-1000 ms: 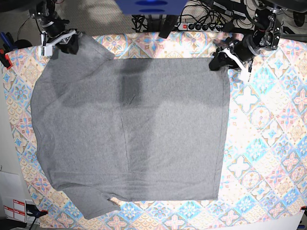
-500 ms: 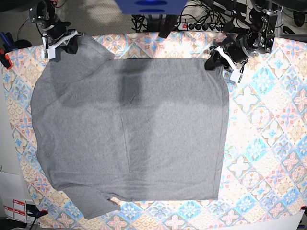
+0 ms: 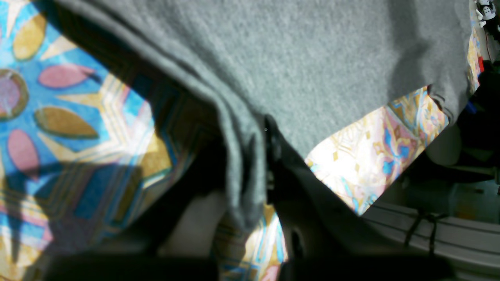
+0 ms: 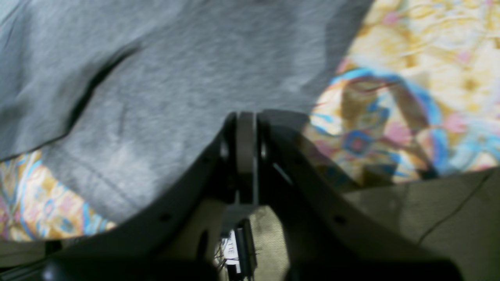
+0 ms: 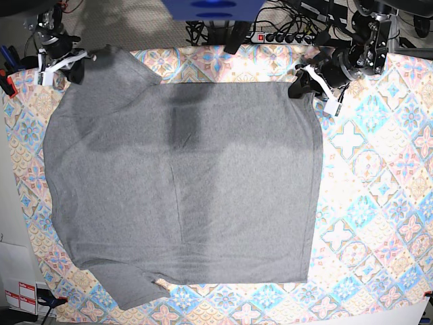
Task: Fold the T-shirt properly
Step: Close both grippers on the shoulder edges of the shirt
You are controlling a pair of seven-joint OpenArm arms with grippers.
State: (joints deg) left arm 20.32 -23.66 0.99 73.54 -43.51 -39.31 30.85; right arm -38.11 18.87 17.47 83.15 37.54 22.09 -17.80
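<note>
**L gripper clamped on T-shirt's far corner**

T-shirt [image 5: 183, 183] is spread flat on the diamond-patterned tablecloth [image 5: 379, 203], back edge toward the power strip [image 5: 284, 37]. L gripper [image 5: 302, 86] is clenched on the shirt's hem corner; in the wrist view a fold of grey fabric [image 3: 242, 171] is seen pinched betw. its fingers. R gripper [image 5: 76, 66] is shut above the sleeve edge at the opp. corner, nothing betw. its fingertips [image 4: 245, 140].
</note>
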